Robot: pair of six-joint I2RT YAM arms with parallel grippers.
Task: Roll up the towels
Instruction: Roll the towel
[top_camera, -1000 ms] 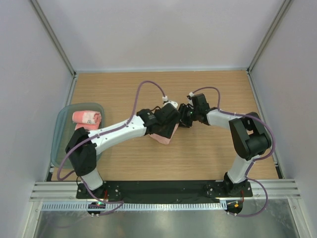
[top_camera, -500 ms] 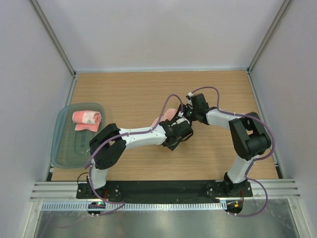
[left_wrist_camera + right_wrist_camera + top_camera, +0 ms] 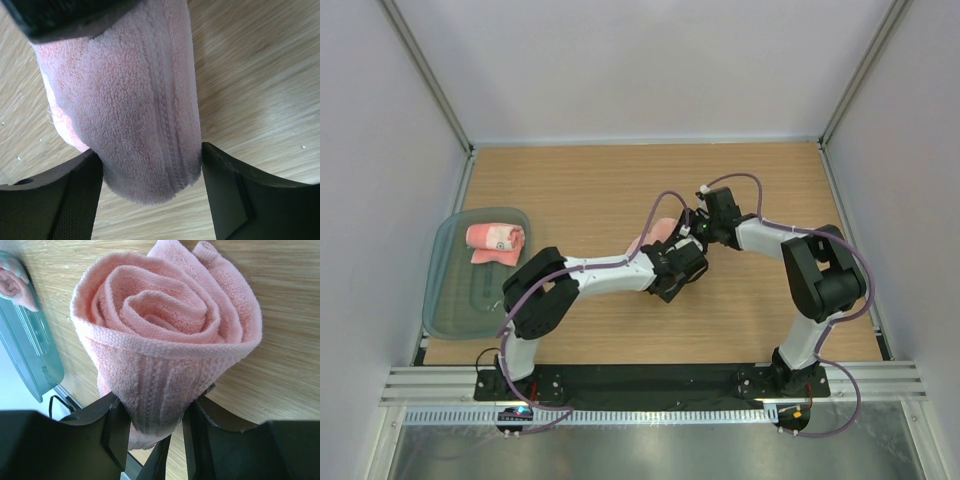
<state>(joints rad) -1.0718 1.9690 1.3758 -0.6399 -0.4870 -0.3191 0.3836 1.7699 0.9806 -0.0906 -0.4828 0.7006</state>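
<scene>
My right gripper (image 3: 155,427) clamped one end of the rolled towel (image 3: 165,330) at the middle of the table (image 3: 570,190). My left gripper (image 3: 150,167) stood wide astride the roll, not squeezing. A second towel (image 3: 496,240) lay in the tray (image 3: 450,300).

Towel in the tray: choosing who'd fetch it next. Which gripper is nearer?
Left, narrowly. The left gripper and right gripper both sit mid-table at the other towel, well right of the tray towel; the right is farther.
</scene>
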